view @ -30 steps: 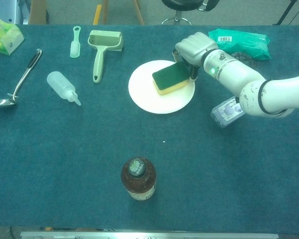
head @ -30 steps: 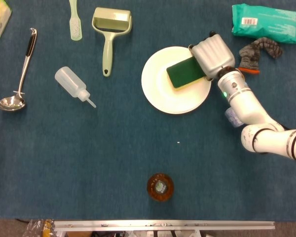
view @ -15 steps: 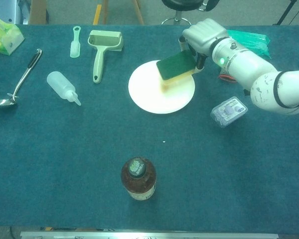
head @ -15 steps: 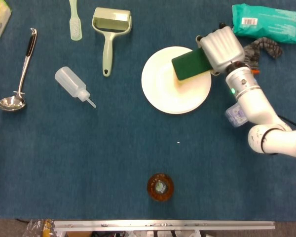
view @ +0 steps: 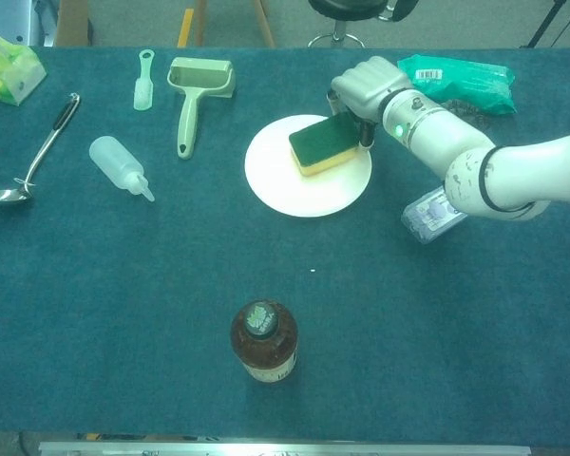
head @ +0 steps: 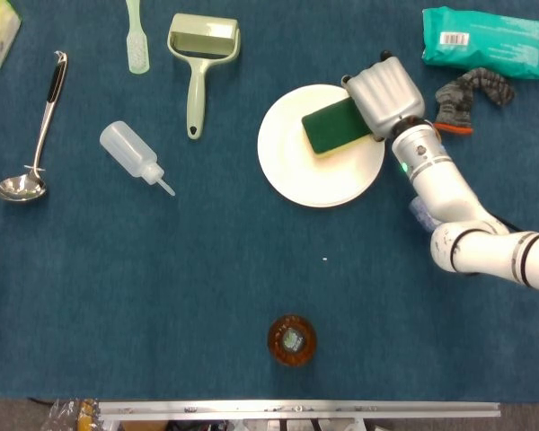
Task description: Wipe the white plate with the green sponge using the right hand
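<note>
White plate (head: 322, 171) set on blue desk (head: 207, 260), right of centre. Green sponge (head: 335, 126) laid flat on plate's upper right part, gripped at right end by right robot hand (head: 384, 93), fingers clamped on it. Left robot hand not seen. Wiping judged under way: even downward pressure advised, strokes carried across bare lower-left area, plate kept from being dragged on cloth.

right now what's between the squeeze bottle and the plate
Nothing: in the head view only bare blue cloth runs from the squeeze bottle to the plate. The roller's handle ends above that line.
</note>
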